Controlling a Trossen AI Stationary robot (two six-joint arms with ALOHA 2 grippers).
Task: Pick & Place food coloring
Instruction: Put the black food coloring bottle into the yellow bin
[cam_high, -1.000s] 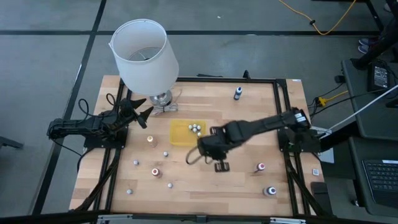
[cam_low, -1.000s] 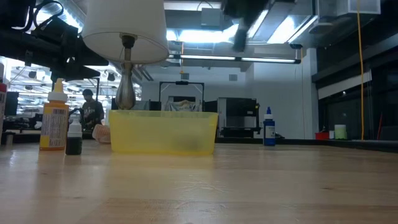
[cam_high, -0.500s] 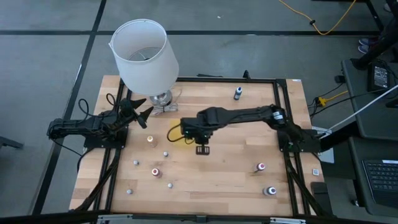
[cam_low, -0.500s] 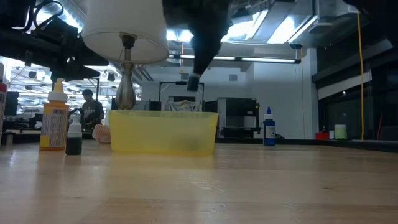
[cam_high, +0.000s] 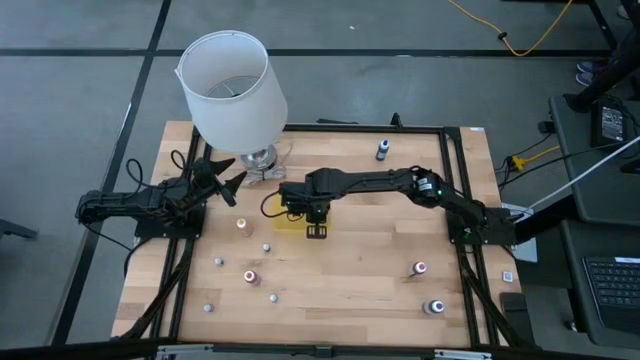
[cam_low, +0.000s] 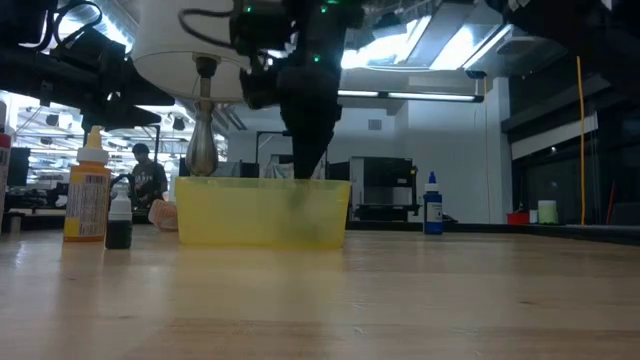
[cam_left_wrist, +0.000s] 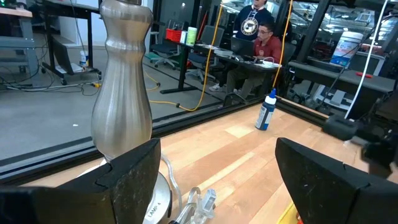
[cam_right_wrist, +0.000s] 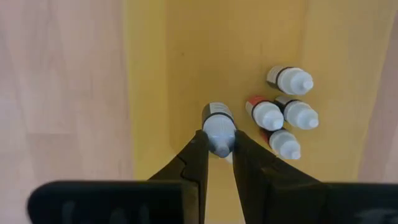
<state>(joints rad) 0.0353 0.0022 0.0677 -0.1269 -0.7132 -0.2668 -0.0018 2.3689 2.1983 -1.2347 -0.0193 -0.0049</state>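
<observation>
Over the flat yellow tray (cam_right_wrist: 186, 56) my right gripper (cam_right_wrist: 217, 142) points down, shut on a tiny food coloring bottle (cam_right_wrist: 217, 124) with a grey-blue top. Several more bottles (cam_right_wrist: 283, 115) with white tops lie on the tray floor beside it. In the high view the arm covers most of the tray (cam_high: 284, 224). In the low view the fingers (cam_low: 305, 165) reach down to the tray's rim (cam_low: 262, 212). My left gripper (cam_high: 226, 178) waits open and level at the table's left, facing the lamp's metal base (cam_left_wrist: 121, 81). My right gripper pinches the bottle's grey-blue top (cam_right_wrist: 218, 138) between its two fingertips, coming from above. The bottle's body reaches past the fingertips down toward the tray floor. Whether it touches the floor, I cannot tell.
Loose bottles stand on the wood left of and in front of the tray (cam_high: 241, 224) (cam_high: 250, 276) (cam_high: 208, 308), at the near right (cam_high: 420, 268) (cam_high: 435, 307), and a blue one at the far side (cam_high: 381, 150). The big white lampshade (cam_high: 230, 85) overhangs the far left.
My right gripper, staying shut on the bottle, has swung toward the table's left and a little toward its far edge. It has come down from above the bare wood until its fingers reach the tray's rim.
</observation>
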